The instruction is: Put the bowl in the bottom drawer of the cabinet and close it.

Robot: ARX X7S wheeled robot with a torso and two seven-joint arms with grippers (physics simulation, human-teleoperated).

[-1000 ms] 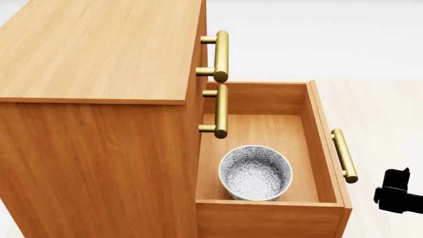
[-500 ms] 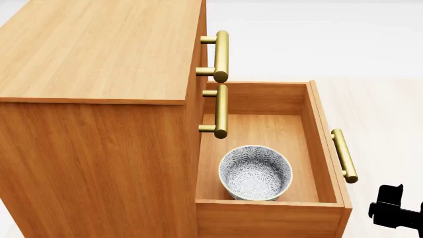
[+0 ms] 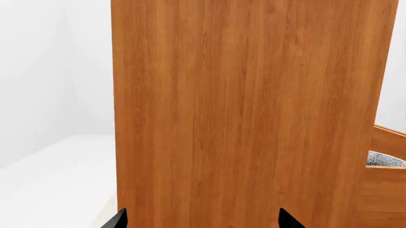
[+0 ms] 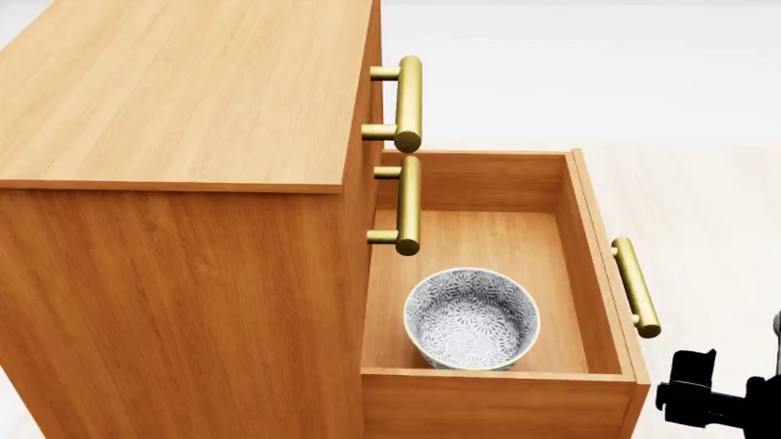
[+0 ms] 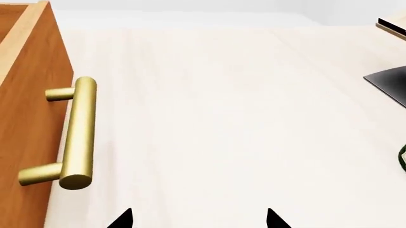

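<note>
My right hand (image 4: pixel 720 402) hangs empty and spread just outside the drawer (image 4: pixel 598 274) front, below its handle (image 4: pixel 636 286). The bowl (image 4: pixel 471 318) sits inside. I should press squarely on the front, beside the handle, pushing toward the cabinet (image 4: pixel 183 183).

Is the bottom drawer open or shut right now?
Open. The bottom drawer is pulled out from the cabinet, the bowl sitting upright inside on its floor.

head view above cabinet (image 4: pixel 183 137), left wrist close facing its side, right wrist near drawer handle (image 5: pixel 79 133)
</note>
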